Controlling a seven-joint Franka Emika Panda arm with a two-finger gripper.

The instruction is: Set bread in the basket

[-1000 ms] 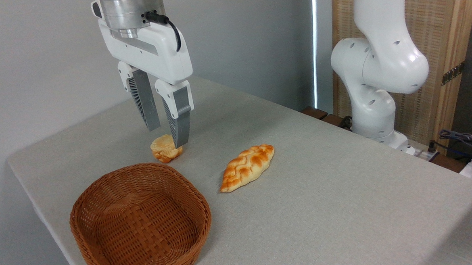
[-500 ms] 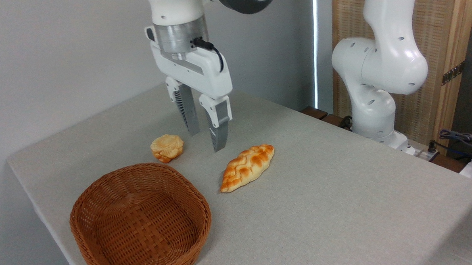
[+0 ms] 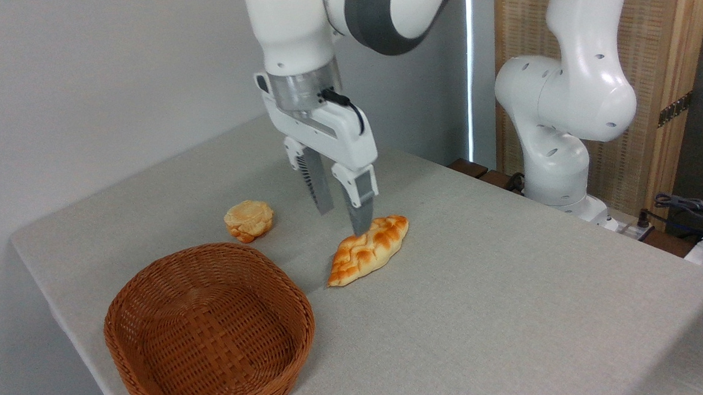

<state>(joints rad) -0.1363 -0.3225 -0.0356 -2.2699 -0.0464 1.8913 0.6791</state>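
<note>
Fixed camera: gripper (image 3: 344, 222) points down, fingers spread with nothing between them, tips just above the upper-left part of the bread (image 3: 368, 249). Bread lies flat on the table (image 3: 514, 309), right of the basket (image 3: 209, 333) and apart from it. Basket holds nothing. Small bun (image 3: 248, 220) sits behind the basket, left of the gripper.
</note>
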